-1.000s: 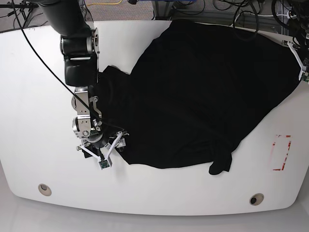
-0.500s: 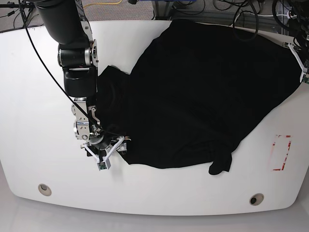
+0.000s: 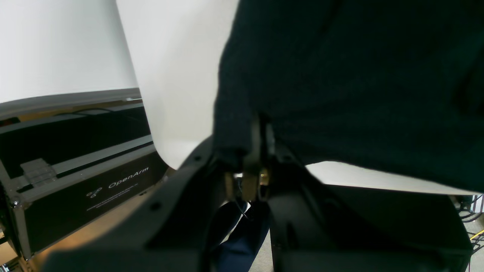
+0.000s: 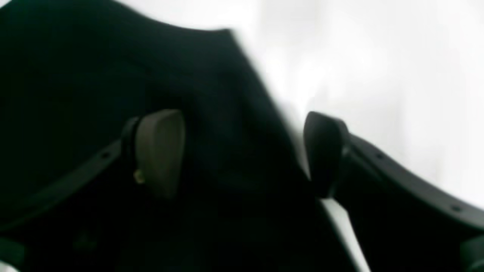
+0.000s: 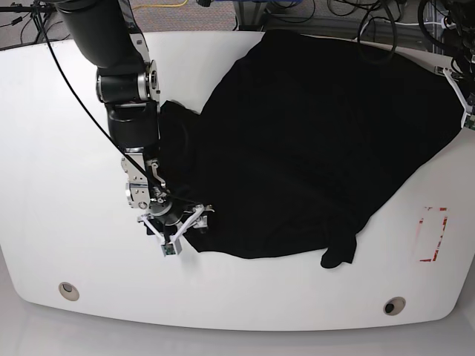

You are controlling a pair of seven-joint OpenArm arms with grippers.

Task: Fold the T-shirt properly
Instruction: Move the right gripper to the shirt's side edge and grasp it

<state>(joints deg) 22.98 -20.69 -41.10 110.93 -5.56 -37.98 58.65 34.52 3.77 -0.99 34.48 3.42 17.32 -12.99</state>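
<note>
The black T-shirt (image 5: pixel 319 141) lies spread and rumpled over the middle and right of the white table (image 5: pixel 52 170). My right gripper (image 5: pixel 178 222) stands open at the shirt's lower left edge. In the right wrist view the right gripper (image 4: pixel 242 151) has its two fingers wide apart, one fingertip (image 4: pixel 159 151) over the T-shirt (image 4: pixel 94 75) and the other over bare table, with the fabric edge between them. In the left wrist view my left gripper (image 3: pixel 254 162) is shut on a fold of the T-shirt (image 3: pixel 359 94) at the table's far right edge.
A red-marked rectangle (image 5: pixel 432 233) sits on the table at the right. Two round holes (image 5: pixel 68 290) (image 5: pixel 394 305) lie near the front edge. Cables run behind the table. A black OpenArm case (image 3: pixel 94 181) stands beyond the table edge in the left wrist view.
My right arm has shifted right in the base view, bringing its open gripper onto the shirt's lower left edge. The left arm and the shirt's far side have stayed put.
</note>
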